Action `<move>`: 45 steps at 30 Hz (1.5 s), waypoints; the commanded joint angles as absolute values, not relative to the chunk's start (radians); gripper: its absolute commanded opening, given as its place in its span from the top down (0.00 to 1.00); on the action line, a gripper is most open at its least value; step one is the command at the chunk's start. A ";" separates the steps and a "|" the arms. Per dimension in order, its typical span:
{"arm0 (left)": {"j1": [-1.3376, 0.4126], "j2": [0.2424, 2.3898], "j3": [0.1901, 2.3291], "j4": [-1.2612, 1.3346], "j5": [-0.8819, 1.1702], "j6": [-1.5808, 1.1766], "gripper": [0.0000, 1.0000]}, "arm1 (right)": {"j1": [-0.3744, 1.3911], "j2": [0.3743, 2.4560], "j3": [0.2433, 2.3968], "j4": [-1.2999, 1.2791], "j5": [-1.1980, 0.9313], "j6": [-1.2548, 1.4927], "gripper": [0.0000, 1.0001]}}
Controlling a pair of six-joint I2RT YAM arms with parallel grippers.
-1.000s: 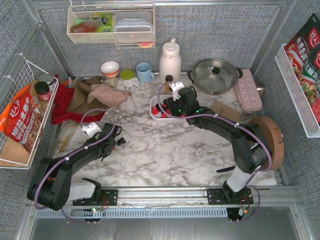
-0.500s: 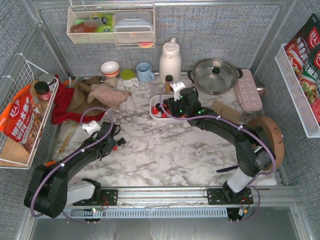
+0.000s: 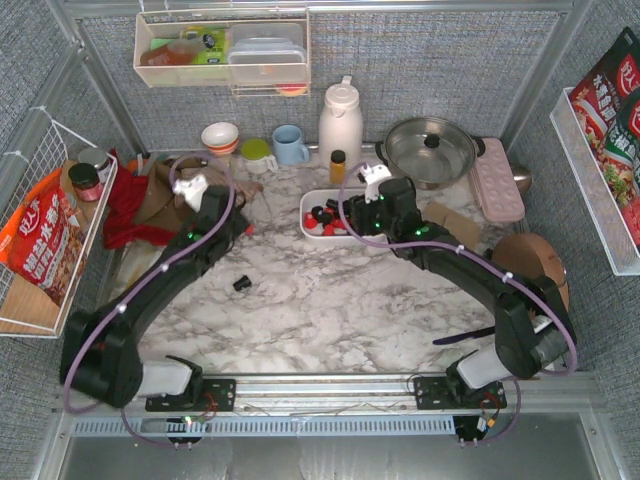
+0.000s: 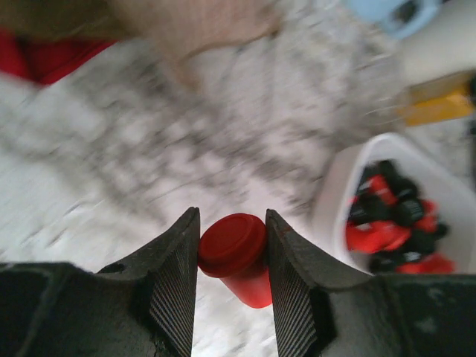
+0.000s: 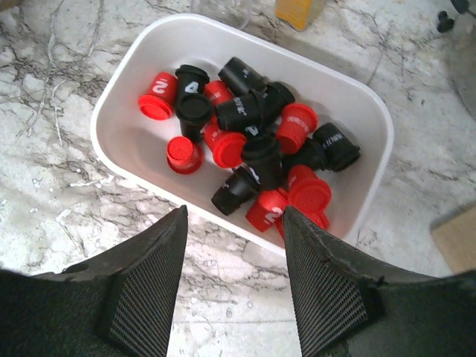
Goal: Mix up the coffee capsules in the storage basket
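Observation:
The white storage basket (image 3: 306, 222) sits at mid-back of the table and holds several red and black coffee capsules (image 3: 328, 214). My left gripper (image 4: 232, 245) is shut on a red capsule (image 4: 239, 256) and holds it above the marble, left of the basket (image 4: 336, 186). In the top view the left gripper (image 3: 236, 218) is left of the basket. One black capsule (image 3: 241, 284) lies loose on the table. My right gripper (image 5: 234, 223) is open and empty, over the near rim of the basket (image 5: 111, 111), with the mixed capsules (image 5: 245, 126) just beyond. The right gripper also shows in the top view (image 3: 352, 218).
A white thermos (image 3: 340, 120), yellow bottle (image 3: 338, 163), blue mug (image 3: 290, 145) and steel pot (image 3: 430, 150) stand behind the basket. Red and tan cloths (image 3: 150, 195) lie back left. A pink tray (image 3: 497, 180), a cardboard piece (image 3: 450, 218) and a brown disc (image 3: 535, 270) are at right.
My left arm has swung from the near-left table toward the back, carrying the red capsule. My right gripper has drawn back a little to the right from the basket.

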State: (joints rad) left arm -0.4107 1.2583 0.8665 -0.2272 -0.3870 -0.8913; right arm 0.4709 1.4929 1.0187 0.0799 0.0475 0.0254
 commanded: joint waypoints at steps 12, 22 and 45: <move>-0.595 1.979 1.534 0.061 -0.214 -0.696 0.49 | 0.431 1.380 0.870 0.144 0.069 0.064 0.40; -0.638 1.782 1.308 0.018 -0.353 -0.533 0.13 | 0.431 1.426 0.906 0.114 -0.020 0.077 0.39; -0.617 1.213 0.600 -0.152 -0.322 -0.239 0.19 | 0.457 1.209 0.821 -0.040 -0.082 0.043 0.28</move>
